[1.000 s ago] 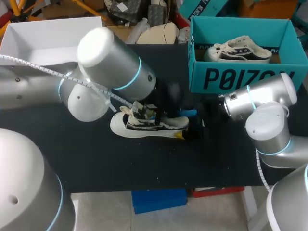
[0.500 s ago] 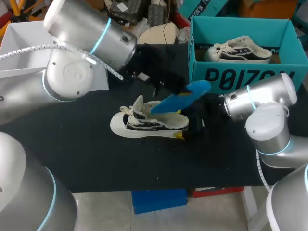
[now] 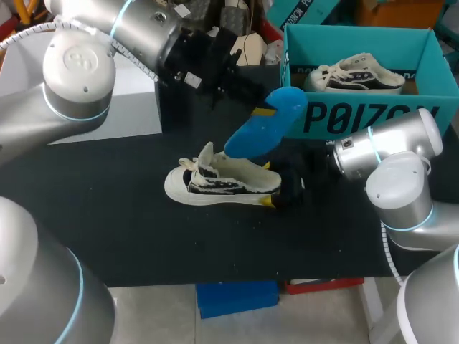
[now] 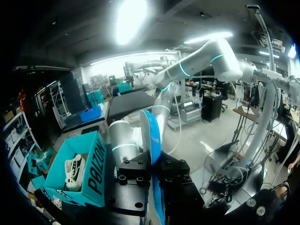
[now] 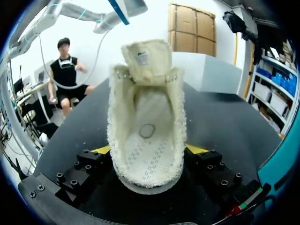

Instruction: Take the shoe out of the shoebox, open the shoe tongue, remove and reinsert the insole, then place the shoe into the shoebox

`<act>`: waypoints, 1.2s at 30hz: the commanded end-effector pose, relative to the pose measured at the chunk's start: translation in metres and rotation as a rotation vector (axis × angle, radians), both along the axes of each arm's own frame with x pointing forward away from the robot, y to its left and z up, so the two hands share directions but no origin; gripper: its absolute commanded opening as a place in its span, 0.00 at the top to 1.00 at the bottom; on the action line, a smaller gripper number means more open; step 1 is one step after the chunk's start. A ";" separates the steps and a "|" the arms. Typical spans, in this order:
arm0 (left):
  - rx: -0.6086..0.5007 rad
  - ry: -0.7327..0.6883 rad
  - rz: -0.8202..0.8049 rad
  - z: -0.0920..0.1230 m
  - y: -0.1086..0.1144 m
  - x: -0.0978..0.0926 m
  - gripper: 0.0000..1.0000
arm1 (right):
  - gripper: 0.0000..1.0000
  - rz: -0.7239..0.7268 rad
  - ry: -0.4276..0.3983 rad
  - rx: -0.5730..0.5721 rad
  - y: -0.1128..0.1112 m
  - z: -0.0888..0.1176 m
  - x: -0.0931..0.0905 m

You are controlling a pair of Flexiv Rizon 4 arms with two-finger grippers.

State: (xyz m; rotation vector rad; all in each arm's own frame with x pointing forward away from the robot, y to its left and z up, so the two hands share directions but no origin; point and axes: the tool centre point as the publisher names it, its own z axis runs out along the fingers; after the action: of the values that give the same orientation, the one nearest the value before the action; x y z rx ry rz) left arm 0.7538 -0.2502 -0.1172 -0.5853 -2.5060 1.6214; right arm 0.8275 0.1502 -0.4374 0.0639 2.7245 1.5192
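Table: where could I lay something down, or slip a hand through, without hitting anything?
The widest bare patch is the table strip between the shoe and the near edge. Another lies left of the shoe, in front of the white box. It is crowded between shoe and shoebox: the right arm reaches in there and the insole hangs overhead.

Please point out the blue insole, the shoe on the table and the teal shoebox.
blue insole (image 3: 262, 129), head view, middle of its face
shoe (image 3: 228, 185), head view, its side
teal shoebox (image 3: 344, 116), head view, front wall
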 end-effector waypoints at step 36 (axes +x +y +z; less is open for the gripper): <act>-0.352 0.627 0.225 0.174 0.019 -0.080 1.00 | 1.00 0.000 0.001 -0.002 -0.001 -0.003 0.000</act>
State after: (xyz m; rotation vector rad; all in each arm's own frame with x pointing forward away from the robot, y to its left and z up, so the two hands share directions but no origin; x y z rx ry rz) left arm 0.6814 -0.2329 0.0455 0.1502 -1.8706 1.9429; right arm 0.8275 0.1503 -0.4374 0.0639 2.7245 1.5192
